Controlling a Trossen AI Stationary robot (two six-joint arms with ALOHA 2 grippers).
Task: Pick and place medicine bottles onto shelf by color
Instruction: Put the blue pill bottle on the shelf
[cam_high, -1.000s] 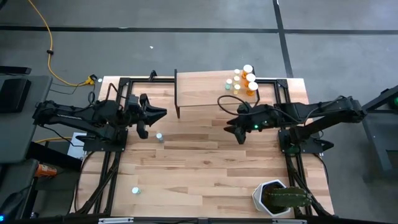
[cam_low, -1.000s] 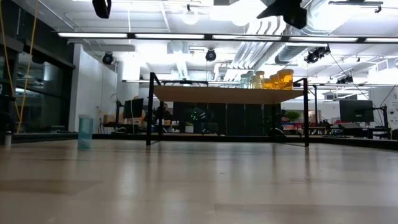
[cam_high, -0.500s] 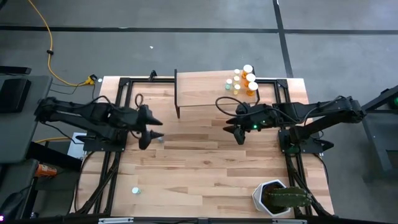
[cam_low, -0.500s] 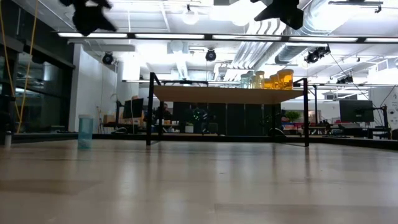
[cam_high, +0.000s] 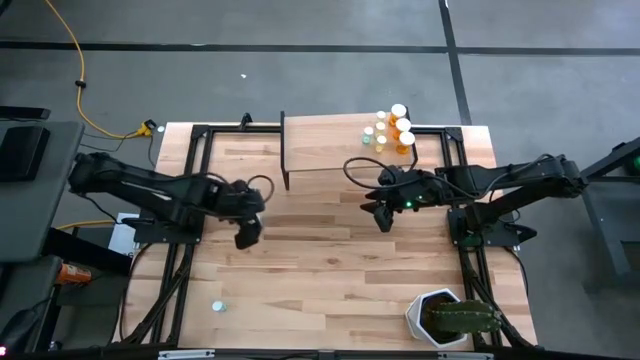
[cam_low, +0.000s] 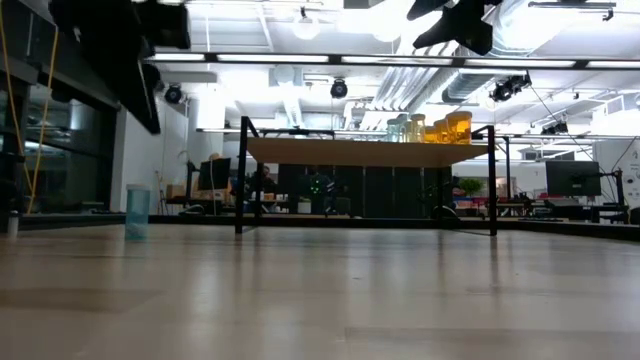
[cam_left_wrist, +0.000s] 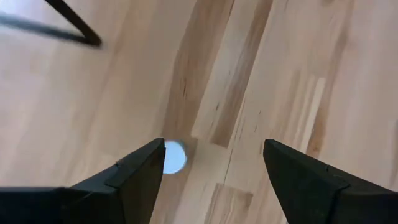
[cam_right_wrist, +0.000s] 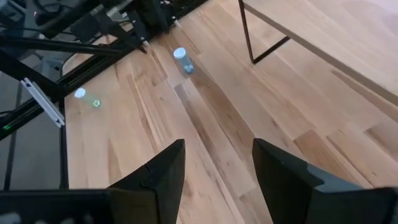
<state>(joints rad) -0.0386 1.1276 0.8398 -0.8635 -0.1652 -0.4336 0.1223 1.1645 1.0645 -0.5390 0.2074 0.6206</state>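
The left gripper (cam_high: 247, 232) hangs over the table (cam_high: 330, 260) left of centre, fingers (cam_left_wrist: 134, 177) spread wide and holding nothing. In its wrist view a blue bottle (cam_left_wrist: 173, 156) stands on the wood below, its white cap just beside one finger; from above the gripper covers that bottle. The same bottle (cam_low: 137, 211) shows upright at the left in the low view.

The right gripper (cam_high: 380, 214) waits above the table right of centre, near the shelf (cam_high: 330, 145), its fingers (cam_right_wrist: 158, 180) parted and empty. Its wrist view looks across to the blue bottle (cam_right_wrist: 181, 60) and a small green one (cam_right_wrist: 96, 103) farther off.

On the shelf's right end stands a cluster of bottles (cam_high: 392, 130): orange ones at the right, paler ones to their left. One more bottle (cam_high: 217, 307) sits at the table's near left. A potted plant (cam_high: 452, 318) stands at the near right corner.
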